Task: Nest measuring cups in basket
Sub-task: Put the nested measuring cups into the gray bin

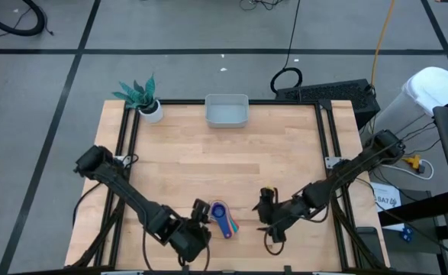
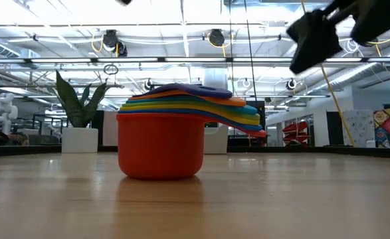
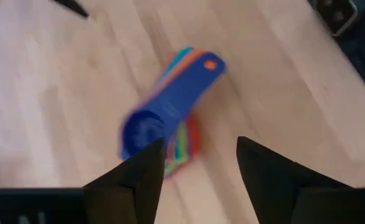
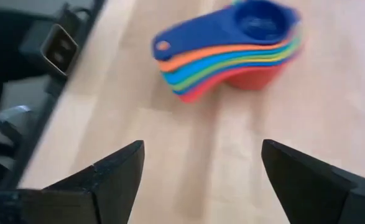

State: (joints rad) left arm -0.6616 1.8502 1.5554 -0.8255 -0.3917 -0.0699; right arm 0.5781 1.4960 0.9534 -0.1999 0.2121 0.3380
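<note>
Nested measuring cups [image 1: 222, 220] sit near, well apart from far basket [image 1: 227, 111]. Left gripper [image 1: 201, 212] half-spread beside them, right gripper [image 1: 265, 206] spread wide, both grasping nothing. Best pinched by the fanned handles, lifted level.

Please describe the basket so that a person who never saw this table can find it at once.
Look at the wooden table, along its far edge. The basket sits near the middle there, right of the potted plant. It is the only pale grey-blue, shallow rectangular bin.
</note>
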